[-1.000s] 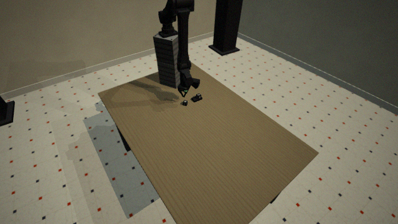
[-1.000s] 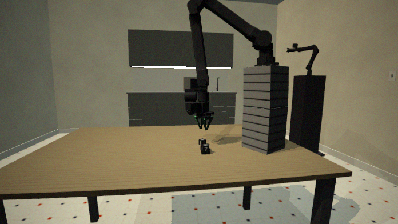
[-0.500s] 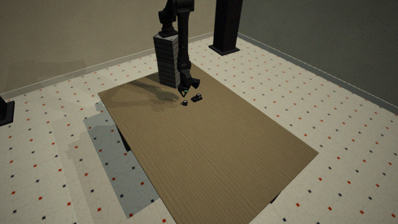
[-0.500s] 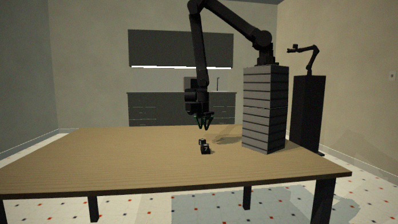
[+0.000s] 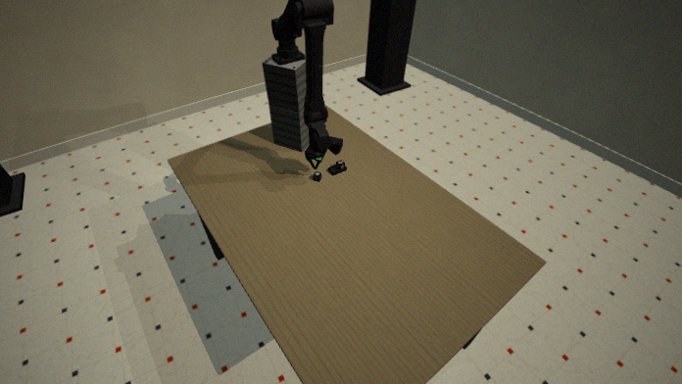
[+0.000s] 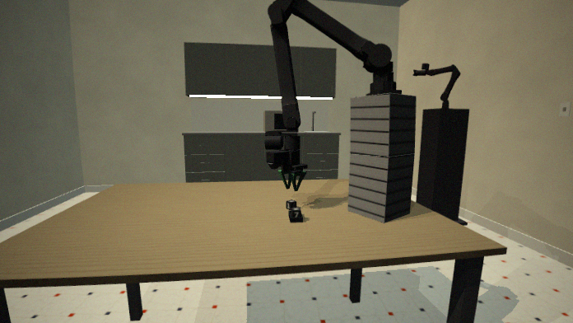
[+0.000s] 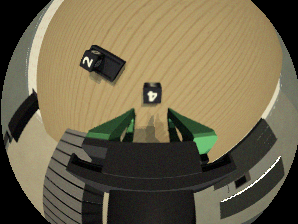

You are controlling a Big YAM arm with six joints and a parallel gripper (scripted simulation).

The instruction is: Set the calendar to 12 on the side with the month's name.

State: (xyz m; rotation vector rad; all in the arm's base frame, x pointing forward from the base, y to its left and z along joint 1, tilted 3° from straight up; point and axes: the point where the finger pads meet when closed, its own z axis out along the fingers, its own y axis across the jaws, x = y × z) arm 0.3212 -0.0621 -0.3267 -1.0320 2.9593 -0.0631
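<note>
Calendar unfinished: one cube in tray, your other cube still needs placing from the table, gripper half-open and unloaded above.

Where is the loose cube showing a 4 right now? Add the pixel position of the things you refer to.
In the wrist view, the loose cube (image 5: 317, 176) (image 6: 291, 204) (image 7: 152, 94) sits on the table (image 5: 372, 235) (image 6: 206, 239) (image 7: 200, 65), right of the tray (image 5: 335, 170) (image 6: 295, 220) (image 7: 114, 70) and just beyond the open fingertips.

Gripper fingers — green; tabletop — wood-grained
</note>
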